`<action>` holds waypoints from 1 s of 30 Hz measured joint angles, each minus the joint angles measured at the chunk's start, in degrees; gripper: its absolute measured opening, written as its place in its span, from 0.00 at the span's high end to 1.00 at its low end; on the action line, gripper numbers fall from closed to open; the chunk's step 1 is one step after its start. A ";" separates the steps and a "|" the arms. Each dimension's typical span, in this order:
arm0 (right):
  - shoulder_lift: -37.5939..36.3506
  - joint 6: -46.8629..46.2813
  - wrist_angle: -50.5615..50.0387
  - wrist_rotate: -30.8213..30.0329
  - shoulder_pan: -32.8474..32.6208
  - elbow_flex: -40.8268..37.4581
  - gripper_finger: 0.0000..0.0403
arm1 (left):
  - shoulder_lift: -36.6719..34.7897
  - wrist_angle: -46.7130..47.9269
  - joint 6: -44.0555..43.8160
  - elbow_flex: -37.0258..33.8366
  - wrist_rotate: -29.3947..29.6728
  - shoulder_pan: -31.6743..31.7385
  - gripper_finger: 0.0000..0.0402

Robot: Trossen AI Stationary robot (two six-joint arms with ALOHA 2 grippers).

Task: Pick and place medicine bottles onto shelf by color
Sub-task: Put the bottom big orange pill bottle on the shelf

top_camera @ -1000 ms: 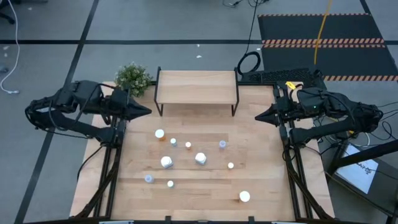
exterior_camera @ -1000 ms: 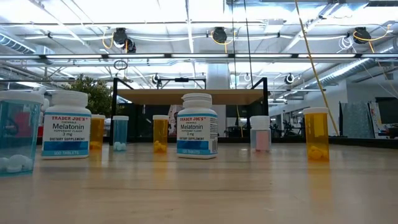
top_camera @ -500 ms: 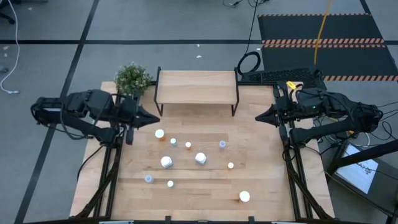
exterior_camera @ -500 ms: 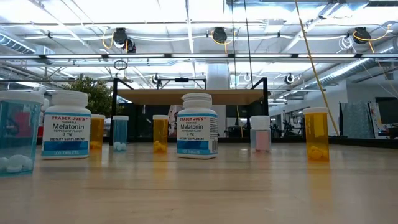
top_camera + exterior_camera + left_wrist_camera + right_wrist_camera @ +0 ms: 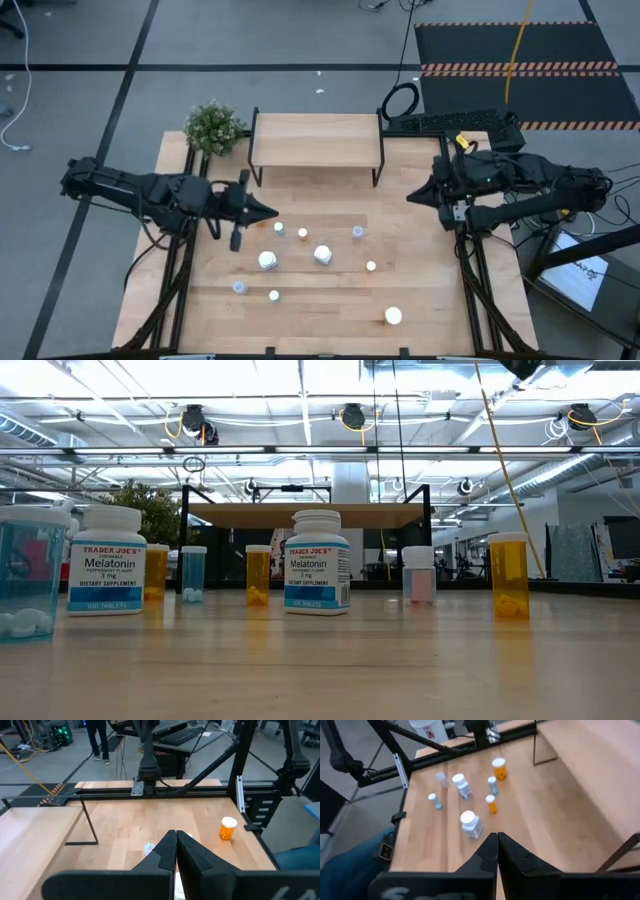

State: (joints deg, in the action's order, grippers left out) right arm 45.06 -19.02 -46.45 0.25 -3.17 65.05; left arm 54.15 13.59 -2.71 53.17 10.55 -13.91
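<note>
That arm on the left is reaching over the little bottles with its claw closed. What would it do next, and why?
Probably open its jaws. The left gripper sits shut over the bottles, nothing held, and the shelf holds none yet.

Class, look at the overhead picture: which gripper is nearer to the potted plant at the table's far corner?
The left. The left gripper sits over the table on the potted plant's side, just in front of the shelf. The right gripper hangs at the opposite edge, beyond the shelf.
</note>
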 joint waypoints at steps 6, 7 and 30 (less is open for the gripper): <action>0.17 -10.61 -0.07 -0.27 -6.78 -4.02 1.00 | -0.04 -2.74 -0.41 -3.99 0.04 0.23 0.96; 0.20 -12.60 0.02 -0.35 -8.18 -4.71 1.00 | -0.04 -2.67 -0.43 -4.08 0.04 0.38 0.96; 2.70 -38.56 19.80 -12.72 -43.10 -28.23 0.89 | -0.04 0.15 -5.37 -4.17 0.09 0.37 0.96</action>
State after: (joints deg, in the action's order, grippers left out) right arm 47.76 -57.57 -26.65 -12.47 -46.27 36.82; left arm 54.11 13.74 -8.07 48.99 10.63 -13.54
